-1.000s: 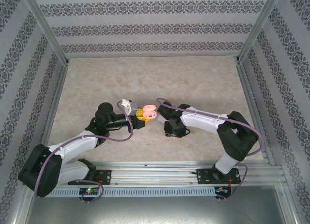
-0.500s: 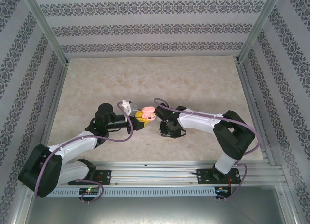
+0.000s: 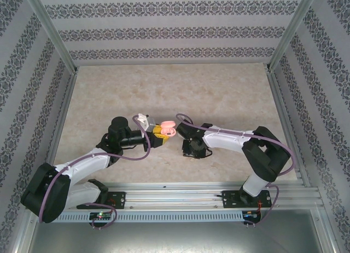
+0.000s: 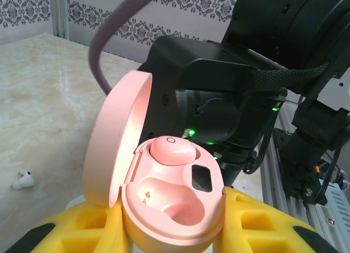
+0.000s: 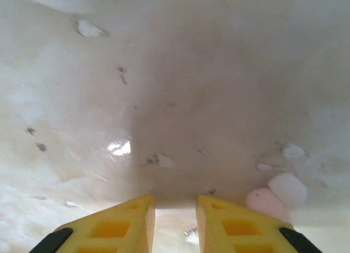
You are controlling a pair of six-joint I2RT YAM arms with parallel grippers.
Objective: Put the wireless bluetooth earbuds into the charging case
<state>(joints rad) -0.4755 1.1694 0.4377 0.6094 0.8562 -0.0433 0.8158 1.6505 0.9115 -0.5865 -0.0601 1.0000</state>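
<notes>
- charging case (image 4: pixel 175 209): pale pink, lid (image 4: pixel 112 149) swung open and standing up on the left of the left wrist view. it is clamped from both sides by the left fingers (image 4: pixel 93 225), which are closed on its lower body. held above the counter (image 3: pixel 164 88) at mid-table in the top view.
- seated pink earbud (image 4: pixel 172 150): sits in the far socket of the case. the near socket (image 4: pixel 164 201) is bare.
- white earbud (image 4: pixel 23 179): lies on the counter, well apart from the case and to its left in the left wrist view.
- loose pink earbud (image 5: pixel 267 203): lies on the counter just beside the outer face of the right-hand finger in the right wrist view, outside the gap. a whitish lump (image 5: pixel 288 188) touches it; it may be the bud's tip or a second bud, too blurred to tell.
- right fingers (image 5: pixel 139 214): pointed down at the counter, parted by a narrow gap, with nothing between them.
- right arm (image 4: pixel 219 99): black housing close behind the open case.
</notes>
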